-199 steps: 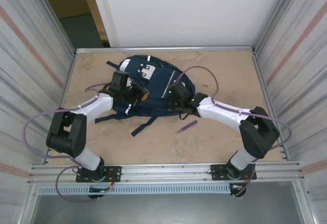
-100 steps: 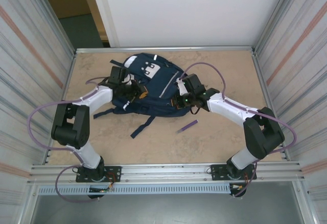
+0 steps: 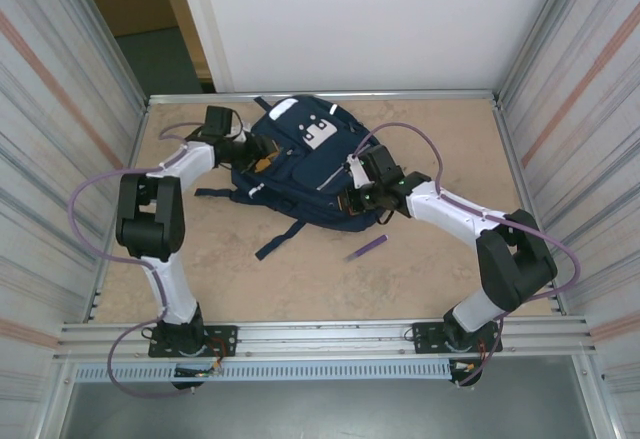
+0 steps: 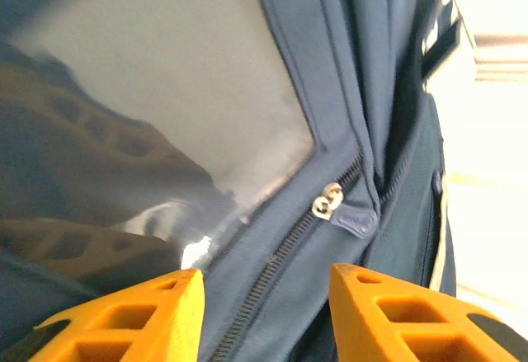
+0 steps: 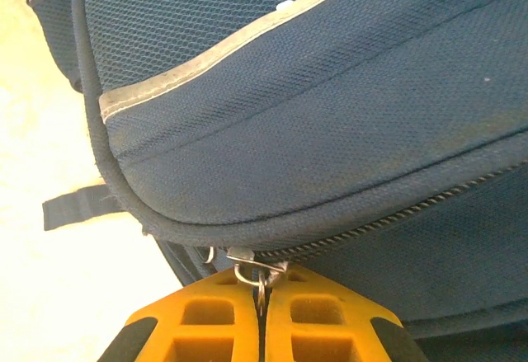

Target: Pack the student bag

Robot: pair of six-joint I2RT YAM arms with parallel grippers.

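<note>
The right gripper (image 5: 262, 286) is pressed fully shut. Its orange fingers (image 5: 206, 321) meet on a small metal zipper pull (image 5: 247, 271) that hangs from the lower seam of the student bag (image 5: 313, 115), just under a curved panel edged with pale piping.

The left gripper (image 4: 264, 296) is partly open. Its fingers (image 4: 157, 317) are apart and nothing sits between them. Past the gap runs the bag's zipper track, with a silver slider (image 4: 328, 204) carrying a blue tab. A glossy pale grey panel (image 4: 165, 73) shows on the bag beside it.

From above, the left gripper (image 3: 252, 149) is at the bag's left edge and the right gripper (image 3: 358, 197) at its near right corner. The student bag (image 3: 305, 159) lies flat on the table (image 3: 450, 139), toward the far middle, with its white buckle patches (image 3: 318, 131) facing up. A dark strap (image 3: 281, 240) trails from it toward the near side. A small purple stick (image 3: 366, 248) lies on the table near the bag's near edge, apart from both the bag and the right gripper.
</note>
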